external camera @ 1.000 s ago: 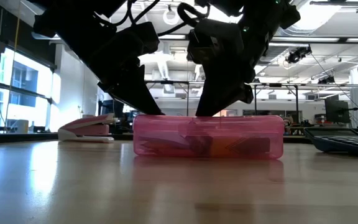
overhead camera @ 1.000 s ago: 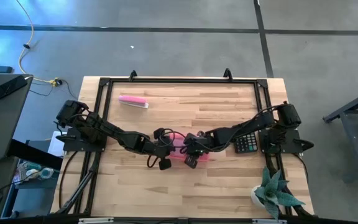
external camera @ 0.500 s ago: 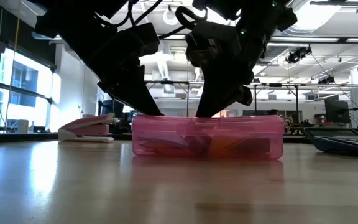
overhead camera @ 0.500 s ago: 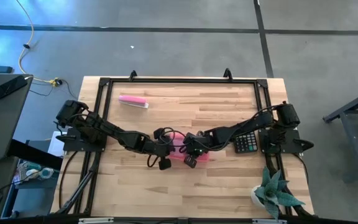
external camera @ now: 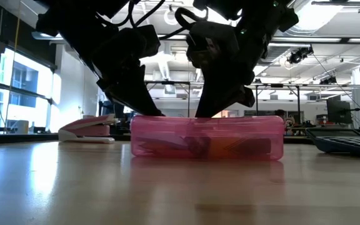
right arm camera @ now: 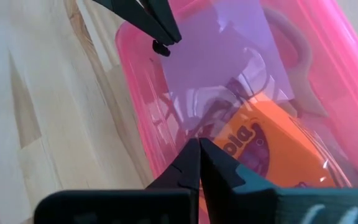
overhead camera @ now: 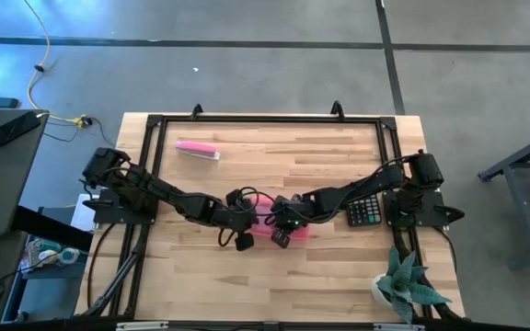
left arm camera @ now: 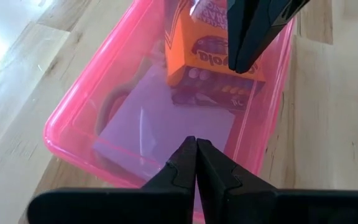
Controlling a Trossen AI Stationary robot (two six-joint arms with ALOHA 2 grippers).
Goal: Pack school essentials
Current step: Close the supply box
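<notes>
Both hands crowd the pink box (overhead camera: 282, 223) mid-tabletop (overhead camera: 274, 276); calculator (overhead camera: 364, 212) blocks the right, pink bar (overhead camera: 197, 149) far left.

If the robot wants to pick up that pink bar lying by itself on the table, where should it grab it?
Probably across the middle of the pink bar, from straight above. It lies flat, long and narrow, with bare table all round it, so a claw could close across its short width. Both claws are now busy at the pink box.

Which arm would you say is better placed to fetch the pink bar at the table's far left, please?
Left, probably. The pink bar lies on the left arm's side, while both the left gripper and right gripper are shut over the pink box.
</notes>
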